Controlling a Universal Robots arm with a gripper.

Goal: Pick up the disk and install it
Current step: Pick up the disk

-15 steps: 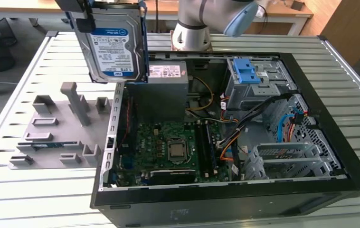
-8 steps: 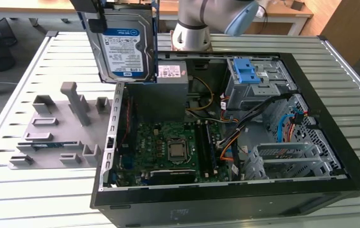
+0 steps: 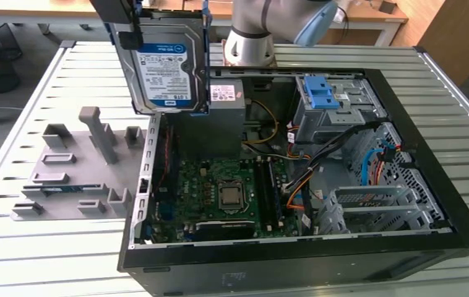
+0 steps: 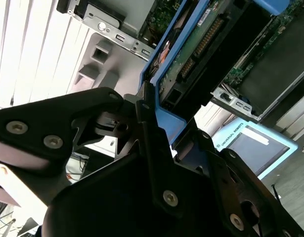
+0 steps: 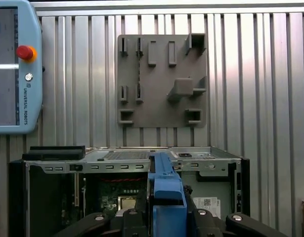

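Note:
The disk (image 3: pixel 164 68), a silver-grey hard drive with a white-and-blue label in a blue plastic carrier, hangs upright in the air. It is above the far corner of the open computer case (image 3: pixel 432 241), on the exterior view's left. My gripper (image 3: pixel 162 15) is shut on its upper end. In the second wrist view my gripper (image 4: pixel 152 113) has its black fingers (image 4: pixel 92 123) clamped on the blue carrier, and the disk (image 4: pixel 201 39) shows its green circuit board. In the first wrist view the carrier's blue edge (image 5: pixel 164 190) sticks out between the fingers (image 5: pixel 100 219).
Inside the case lie the motherboard (image 3: pixel 218 192), orange and black cables (image 3: pixel 317 167), and a drive cage with blue latch tabs (image 3: pixel 321 93) at the far right. A grey fixture plate (image 3: pixel 69 167) sits left of the case on the slatted table (image 3: pixel 20 247). A teach pendant (image 5: pixel 13 64) is held up beside the table.

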